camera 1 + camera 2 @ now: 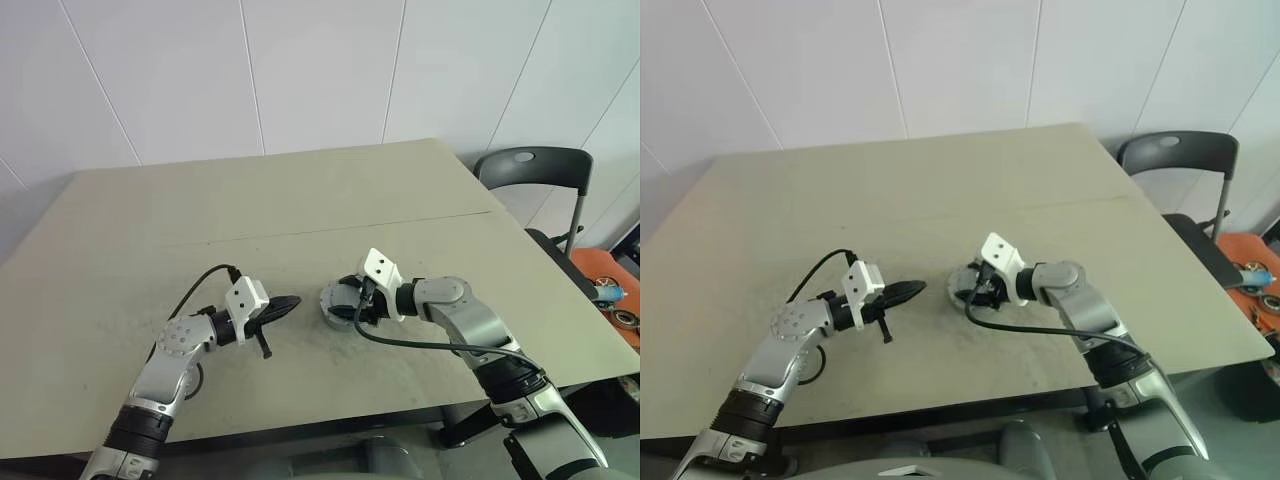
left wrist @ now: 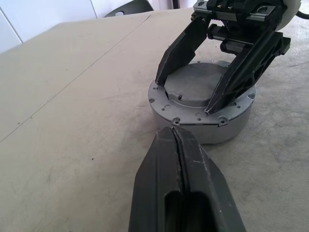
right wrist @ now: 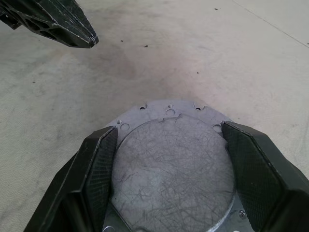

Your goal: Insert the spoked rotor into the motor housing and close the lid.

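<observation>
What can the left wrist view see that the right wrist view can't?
Left wrist view: the motor housing's side wall, the right tool seen from the front, and a chair far away. Right wrist view: the shut left tool's tip, seen from ahead. Both: the grey lid clasped by the right tool, the housing's rim and the table.

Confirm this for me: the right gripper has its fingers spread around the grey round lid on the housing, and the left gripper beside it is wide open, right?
Not quite. The left gripper is shut, its fingers pressed together, as the left wrist view shows. The rest holds: the right gripper has its fingers spread around the lid on the housing.
</observation>
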### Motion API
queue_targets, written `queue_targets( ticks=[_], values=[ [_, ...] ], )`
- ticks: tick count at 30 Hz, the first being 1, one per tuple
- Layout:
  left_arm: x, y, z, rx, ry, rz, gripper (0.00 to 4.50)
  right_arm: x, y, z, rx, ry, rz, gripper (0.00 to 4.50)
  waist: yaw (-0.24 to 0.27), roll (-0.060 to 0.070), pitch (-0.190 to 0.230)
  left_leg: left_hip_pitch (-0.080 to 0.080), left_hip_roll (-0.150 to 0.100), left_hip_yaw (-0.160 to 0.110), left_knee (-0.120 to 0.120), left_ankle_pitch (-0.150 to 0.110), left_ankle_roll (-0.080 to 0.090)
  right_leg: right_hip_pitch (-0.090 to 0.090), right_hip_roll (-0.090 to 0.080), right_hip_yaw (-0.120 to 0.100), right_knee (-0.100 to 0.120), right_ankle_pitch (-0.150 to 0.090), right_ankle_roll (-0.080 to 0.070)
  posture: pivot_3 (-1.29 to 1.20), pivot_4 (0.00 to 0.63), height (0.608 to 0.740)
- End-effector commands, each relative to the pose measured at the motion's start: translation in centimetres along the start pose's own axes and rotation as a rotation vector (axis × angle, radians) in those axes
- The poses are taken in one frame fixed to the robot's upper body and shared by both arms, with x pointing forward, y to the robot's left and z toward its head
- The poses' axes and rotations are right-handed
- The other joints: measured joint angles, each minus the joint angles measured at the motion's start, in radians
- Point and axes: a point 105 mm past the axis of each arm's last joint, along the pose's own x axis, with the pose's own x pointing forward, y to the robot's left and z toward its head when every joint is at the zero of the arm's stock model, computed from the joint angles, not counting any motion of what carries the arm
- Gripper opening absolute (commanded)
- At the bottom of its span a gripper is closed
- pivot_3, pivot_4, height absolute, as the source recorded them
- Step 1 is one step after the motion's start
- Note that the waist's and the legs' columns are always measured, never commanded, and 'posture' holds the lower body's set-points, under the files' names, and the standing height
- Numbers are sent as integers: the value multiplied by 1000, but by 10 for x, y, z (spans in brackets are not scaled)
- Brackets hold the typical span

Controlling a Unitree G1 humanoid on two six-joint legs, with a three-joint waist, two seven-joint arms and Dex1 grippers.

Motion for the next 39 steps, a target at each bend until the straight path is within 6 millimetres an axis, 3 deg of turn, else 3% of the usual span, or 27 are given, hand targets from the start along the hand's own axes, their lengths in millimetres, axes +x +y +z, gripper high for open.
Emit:
queue_targets(
  ticks=[1,9,17,22,27,30,33,39],
  values=[
    [0,3,12,32,-35,10,0,2,0,-5,16,9,-11,3067,0,0,0,0,0,0,0,0,0,0,0,0,0,0,0,0,0,740],
    [2,3,13,34,-36,10,0,-4,11,-40,85,77,21,3067,3,-1,-3,2,0,0,0,0,0,2,0,0,0,0,0,0,0,740],
    [3,4,13,35,-40,8,0,-12,-5,-52,72,120,-68,3067,4,-1,-4,2,0,0,0,0,0,3,-1,0,-1,0,0,0,0,740],
    [5,1,13,33,-43,3,0,-11,-22,-52,120,109,-163,3067,3,-2,-5,6,0,0,0,0,0,7,0,0,-1,-1,0,0,0,740],
    [7,-1,15,36,-46,1,0,-12,-19,-56,133,133,-133,3067,3,-1,-4,19,0,-1,0,0,0,22,0,0,-3,-3,-2,0,0,740],
    [10,-3,17,36,-49,0,0,-12,-14,-57,143,138,-106,3067,3,-1,-4,18,0,-1,0,0,0,24,0,0,-5,-3,-2,0,0,740],
    [13,-3,19,33,-51,-3,0,-6,-11,-37,238,30,-87,3067,2,-1,-4,18,0,-1,0,0,0,23,0,0,-6,-3,-2,0,0,740],
    [13,0,21,34,-52,-4,0,1,-8,-37,221,34,-107,3067,-1,-1,-4,17,0,-2,-1,0,0,21,0,0,-5,-3,-1,0,0,740]
  ],
)
